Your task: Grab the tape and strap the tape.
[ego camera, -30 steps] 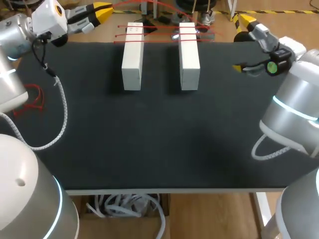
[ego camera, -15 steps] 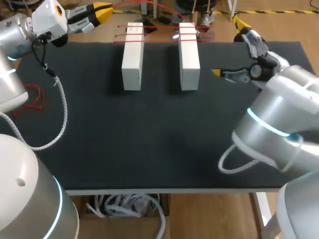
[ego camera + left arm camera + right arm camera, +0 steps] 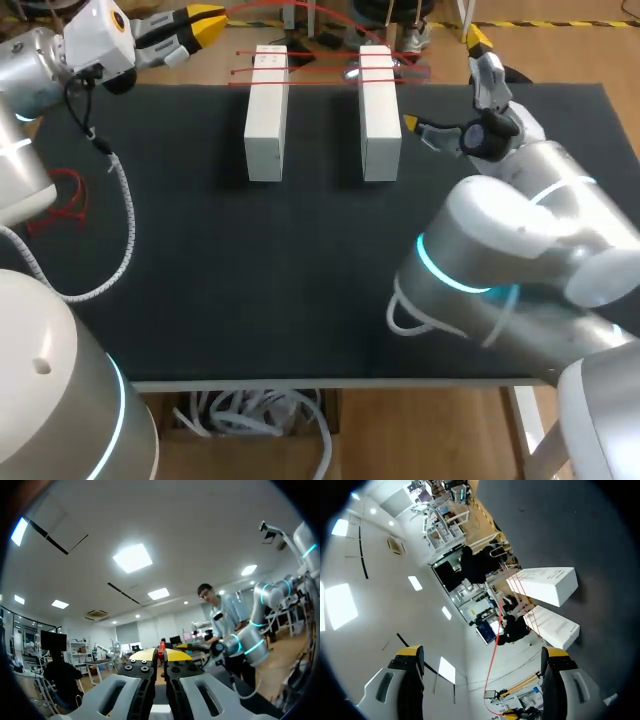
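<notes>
Two white blocks (image 3: 265,110) (image 3: 380,110) lie side by side at the back of the black table (image 3: 300,280). Several strands of thin red tape (image 3: 320,69) run across their far ends. My left gripper (image 3: 207,22) hovers at the back left, shut on the red tape (image 3: 161,647), which arcs from its yellow tips (image 3: 161,655) toward the blocks. My right gripper (image 3: 445,82) stands open just right of the right block, nothing between its fingers (image 3: 482,655). Ahead of it lie both blocks (image 3: 545,585) (image 3: 555,625) and the red strands (image 3: 520,600).
A loose tangle of red tape (image 3: 65,200) lies at the left edge. The left arm's white coiled cable (image 3: 120,230) hangs over the left part of the table. My right arm's bulky body (image 3: 520,250) covers the right side.
My right arm has swung left, bringing its open gripper from the back right corner to beside the right block. The left arm and the tape have not moved.
</notes>
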Robot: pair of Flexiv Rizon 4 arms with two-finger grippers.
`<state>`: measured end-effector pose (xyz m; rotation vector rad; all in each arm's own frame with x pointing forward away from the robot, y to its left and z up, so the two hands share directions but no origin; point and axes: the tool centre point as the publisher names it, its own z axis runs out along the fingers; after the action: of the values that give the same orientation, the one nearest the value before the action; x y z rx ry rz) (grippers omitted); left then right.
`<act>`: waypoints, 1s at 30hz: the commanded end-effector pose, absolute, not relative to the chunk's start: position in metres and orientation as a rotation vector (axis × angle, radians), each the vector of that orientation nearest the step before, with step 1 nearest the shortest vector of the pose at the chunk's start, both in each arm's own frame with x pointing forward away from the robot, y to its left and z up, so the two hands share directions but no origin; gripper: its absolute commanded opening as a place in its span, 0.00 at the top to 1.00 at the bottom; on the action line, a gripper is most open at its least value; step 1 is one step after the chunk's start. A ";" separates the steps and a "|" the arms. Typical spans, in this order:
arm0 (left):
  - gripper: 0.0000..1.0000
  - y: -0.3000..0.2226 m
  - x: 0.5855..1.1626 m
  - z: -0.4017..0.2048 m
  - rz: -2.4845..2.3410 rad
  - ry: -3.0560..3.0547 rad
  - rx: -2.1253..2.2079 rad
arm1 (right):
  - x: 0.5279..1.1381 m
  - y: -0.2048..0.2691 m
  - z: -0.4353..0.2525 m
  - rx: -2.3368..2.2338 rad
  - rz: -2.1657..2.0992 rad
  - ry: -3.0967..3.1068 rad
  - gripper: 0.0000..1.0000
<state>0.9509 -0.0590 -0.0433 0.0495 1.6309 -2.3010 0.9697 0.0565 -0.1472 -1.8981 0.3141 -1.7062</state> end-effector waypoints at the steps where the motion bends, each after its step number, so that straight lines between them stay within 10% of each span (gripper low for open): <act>1: 1.00 -0.059 0.951 -0.044 -2.302 1.629 0.052 | 0.981 0.062 -0.146 -1.904 -1.876 0.562 0.00; 8: 1.00 -0.059 0.951 -0.044 -2.302 1.629 0.052 | 0.994 0.062 -0.143 -1.897 -1.882 0.603 0.00; 9: 1.00 -0.059 0.951 -0.044 -2.302 1.629 0.052 | 0.995 0.062 -0.143 -1.895 -1.883 0.604 0.09; 10: 1.00 -0.059 0.951 -0.044 -2.302 1.629 0.052 | 0.997 0.062 -0.142 -1.893 -1.884 0.605 0.47; 11: 1.00 -0.059 0.951 -0.044 -2.302 1.629 0.052 | 0.999 0.063 -0.143 -1.892 -1.884 0.605 0.49; 18: 1.00 -0.059 0.951 -0.044 -2.302 1.629 0.052 | 1.007 0.064 -0.144 -1.896 -1.878 0.608 0.42; 30: 1.00 -0.059 0.951 -0.044 -2.302 1.629 0.052 | 1.015 0.063 -0.144 -1.899 -1.880 0.621 0.56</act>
<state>0.9509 -0.0590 -0.0433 0.0494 1.6307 -2.3010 1.0136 0.0603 -0.1473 -1.8556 0.5607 -1.8789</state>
